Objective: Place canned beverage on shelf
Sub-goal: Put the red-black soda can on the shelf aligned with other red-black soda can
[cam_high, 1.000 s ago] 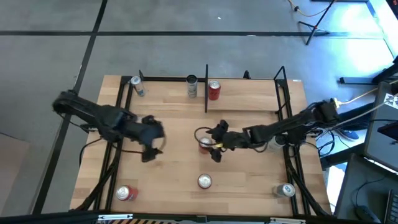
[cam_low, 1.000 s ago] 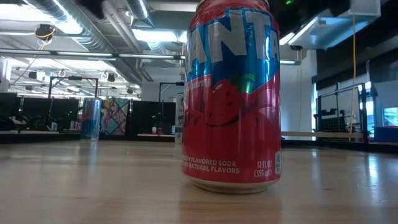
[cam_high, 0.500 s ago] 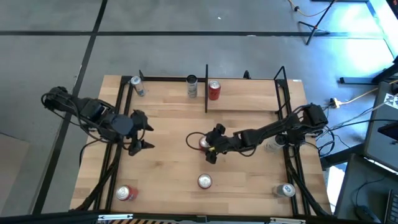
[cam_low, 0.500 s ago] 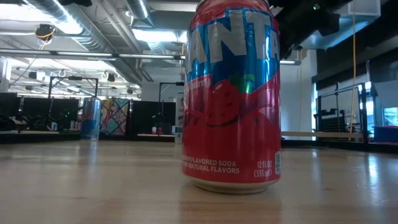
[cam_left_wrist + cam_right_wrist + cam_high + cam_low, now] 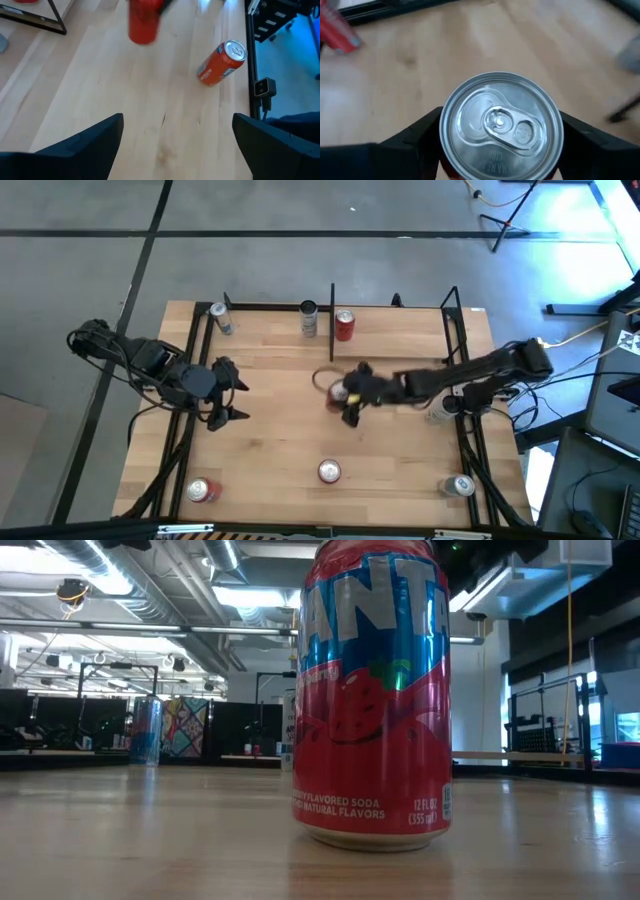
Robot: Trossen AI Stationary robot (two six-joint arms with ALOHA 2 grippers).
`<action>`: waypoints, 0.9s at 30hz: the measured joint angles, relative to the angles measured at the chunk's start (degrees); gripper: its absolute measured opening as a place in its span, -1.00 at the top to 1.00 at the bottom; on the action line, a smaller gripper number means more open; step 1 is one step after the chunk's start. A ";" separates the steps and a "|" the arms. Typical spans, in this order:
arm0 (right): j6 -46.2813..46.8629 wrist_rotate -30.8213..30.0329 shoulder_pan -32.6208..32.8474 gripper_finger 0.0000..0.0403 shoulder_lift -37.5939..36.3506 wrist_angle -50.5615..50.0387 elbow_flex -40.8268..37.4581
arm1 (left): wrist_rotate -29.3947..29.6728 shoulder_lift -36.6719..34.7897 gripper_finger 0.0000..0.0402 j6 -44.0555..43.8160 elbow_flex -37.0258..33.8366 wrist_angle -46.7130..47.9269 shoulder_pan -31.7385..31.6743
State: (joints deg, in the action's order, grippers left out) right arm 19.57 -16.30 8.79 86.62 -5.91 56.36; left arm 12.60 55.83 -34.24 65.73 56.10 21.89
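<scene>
the right gripper is clamped on a red can near the middle of the table. the shelf at the back has a can in it already. this can is not there yet. the left gripper waits at the left side, fingers apart, holding nothing.
</scene>
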 joint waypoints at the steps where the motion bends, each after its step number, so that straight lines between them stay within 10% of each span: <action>1: -1.57 0.63 -1.63 -0.38 -1.57 -1.74 0.00 | 0.07 0.02 -0.80 -0.02 0.00 -0.32 0.00; 13: -21.90 20.33 -25.90 -0.38 -4.36 -4.55 0.02 | 7.52 0.09 -0.80 -0.11 0.00 -6.17 -0.02; 27: -31.63 28.53 -35.02 -0.38 0.37 -0.69 0.02 | 14.45 0.09 -0.80 -0.13 0.00 -10.87 -0.02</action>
State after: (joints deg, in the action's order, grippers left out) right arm -12.06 12.23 -26.23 86.99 -6.61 56.38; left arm 27.06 55.92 -34.37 65.73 45.23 21.87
